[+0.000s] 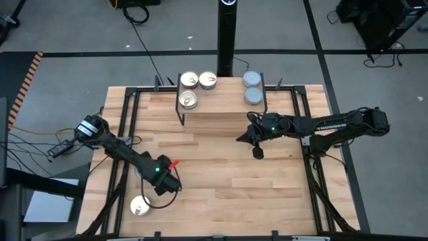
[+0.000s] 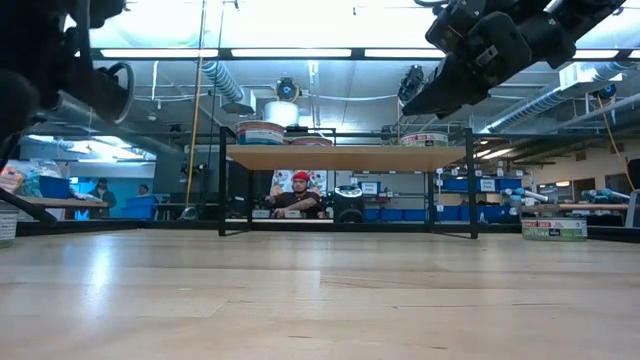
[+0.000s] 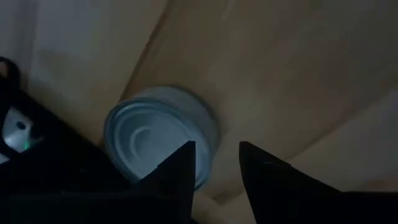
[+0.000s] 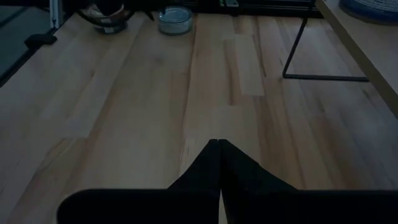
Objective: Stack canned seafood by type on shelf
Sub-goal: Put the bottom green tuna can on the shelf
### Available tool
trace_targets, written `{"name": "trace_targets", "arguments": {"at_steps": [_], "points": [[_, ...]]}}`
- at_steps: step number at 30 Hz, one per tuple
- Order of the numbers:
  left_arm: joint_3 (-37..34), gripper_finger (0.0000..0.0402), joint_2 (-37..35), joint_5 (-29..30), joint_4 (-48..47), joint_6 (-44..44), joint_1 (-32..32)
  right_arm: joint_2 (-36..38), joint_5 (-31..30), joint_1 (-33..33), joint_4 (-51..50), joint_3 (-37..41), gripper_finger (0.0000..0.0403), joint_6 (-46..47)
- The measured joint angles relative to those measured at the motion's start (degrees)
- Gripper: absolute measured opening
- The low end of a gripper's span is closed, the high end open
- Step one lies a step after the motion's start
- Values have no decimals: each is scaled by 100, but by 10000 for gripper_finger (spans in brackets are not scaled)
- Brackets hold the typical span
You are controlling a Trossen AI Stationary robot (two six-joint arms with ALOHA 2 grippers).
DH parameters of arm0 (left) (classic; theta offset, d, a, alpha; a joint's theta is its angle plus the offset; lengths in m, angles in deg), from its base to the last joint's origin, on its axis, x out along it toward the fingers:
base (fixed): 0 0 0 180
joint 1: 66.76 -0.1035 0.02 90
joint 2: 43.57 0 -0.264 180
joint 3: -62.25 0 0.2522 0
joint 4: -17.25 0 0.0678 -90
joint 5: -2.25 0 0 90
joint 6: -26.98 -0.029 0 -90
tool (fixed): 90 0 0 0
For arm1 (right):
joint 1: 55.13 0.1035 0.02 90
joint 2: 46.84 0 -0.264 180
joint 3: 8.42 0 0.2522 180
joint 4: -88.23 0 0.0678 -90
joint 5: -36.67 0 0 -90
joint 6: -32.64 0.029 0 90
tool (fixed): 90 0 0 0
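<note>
The shelf stands at the table's far edge on black wire legs. Three gold-lidded tins sit on its left part and two blue-grey ones on its right. A fourth gold tin rests flat on the table near the near left corner. My left gripper is open above the left side of the table. In its wrist view a blue-grey tin lies flat just beside one finger. My right gripper is shut and empty, hanging above the table in front of the shelf's right end. My left gripper points down at the table beside the blue-grey tin. One fingertip overlaps the tin's rim in the wrist view, and I cannot tell whether it touches. The tin stands outside the gap between the fingers.
Bare wooden tabletop spreads between the two arms and in front of the shelf. A black frame rail runs along each side of the table. A black post stands behind the shelf. People sit in the room beyond the table.
</note>
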Motion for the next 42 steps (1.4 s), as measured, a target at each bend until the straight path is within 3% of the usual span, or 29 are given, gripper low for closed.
{"name": "trace_targets", "arguments": {"at_steps": [12, 21, 25, 32, 42], "points": [[-506, 129, 0, -435, 333, -61, -1, 0, 0, 0, -77, 0, 9, 2], [-546, 124, -12, -451, 633, -119, 3, 0, 0, 0, -80, 0, 9, 4], [-638, 101, -26, -479, 625, -131, 29, 0, 0, 0, -80, 0, 9, 4], [-629, 10, -22, -555, 614, -353, 32, 0, 0, 0, -75, 0, 9, -2], [-86, 2, 15, 200, 960, -1041, 22, 0, 0, 0, -107, 0, 9, -59]]}}
